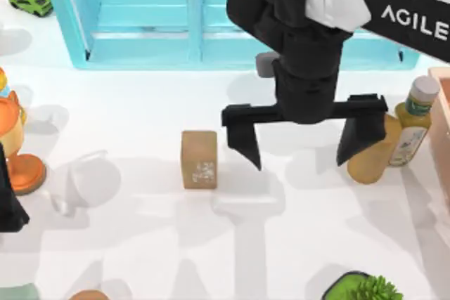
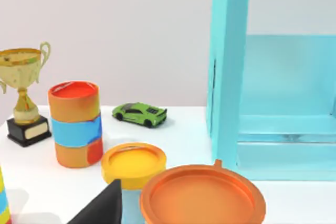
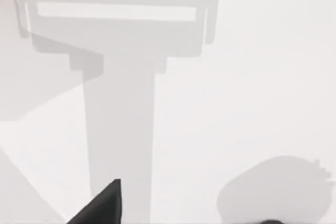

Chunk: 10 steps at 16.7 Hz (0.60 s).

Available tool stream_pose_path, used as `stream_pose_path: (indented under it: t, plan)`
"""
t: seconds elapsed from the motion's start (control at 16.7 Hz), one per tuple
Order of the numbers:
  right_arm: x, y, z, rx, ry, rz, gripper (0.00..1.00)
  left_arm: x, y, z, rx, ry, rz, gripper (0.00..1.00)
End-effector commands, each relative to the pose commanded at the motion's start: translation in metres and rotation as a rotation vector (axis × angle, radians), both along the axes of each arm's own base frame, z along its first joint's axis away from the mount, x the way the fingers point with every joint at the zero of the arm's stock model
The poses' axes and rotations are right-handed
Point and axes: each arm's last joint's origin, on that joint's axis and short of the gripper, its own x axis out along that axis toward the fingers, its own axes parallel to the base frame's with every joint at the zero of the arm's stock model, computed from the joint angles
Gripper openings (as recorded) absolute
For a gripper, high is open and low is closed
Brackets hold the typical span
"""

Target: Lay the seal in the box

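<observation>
Your white table [image 1: 140, 244] runs from the light-blue shelf unit [image 1: 140, 19] along the top of the frame to the box [image 1: 441, 114] at the right edge. The seal [image 1: 199, 159] stands upright at center-left, open surface below it. Your right gripper [image 1: 302, 144] hangs just right of it, jaws wide and empty, beside a tan bottle [image 1: 402, 131]. Your left gripper [image 1: 8, 205] sits at the left edge; you cannot tell its jaws.

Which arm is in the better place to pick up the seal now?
The right. Its hand hangs open over the table just right of the seal, and the box is on the same side. The left hand sits at the table's left edge.
</observation>
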Motion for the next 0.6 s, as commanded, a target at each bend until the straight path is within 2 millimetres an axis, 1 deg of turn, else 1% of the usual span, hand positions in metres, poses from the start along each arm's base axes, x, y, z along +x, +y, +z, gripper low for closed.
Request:
stream_pose_path:
  t: [0.18,0.3,0.48,0.6]
  plan:
    - [0.015,0.047,-0.009,-0.041,-0.006,-0.006,1.00,0.000,0.000,0.000,0.000,0.000,0.000,1.00]
    - [0.019,0.072,-0.010,-0.039,-0.043,-0.012,1.00,0.000,0.000,0.000,0.000,0.000,0.000,1.00]
    - [0.021,0.096,-0.006,-0.006,-0.117,-0.025,1.00,0.000,0.000,0.000,0.000,0.000,0.000,1.00]
    - [0.021,0.105,-0.001,0.018,-0.162,-0.035,1.00,0.000,0.000,0.000,0.000,0.000,0.000,1.00]
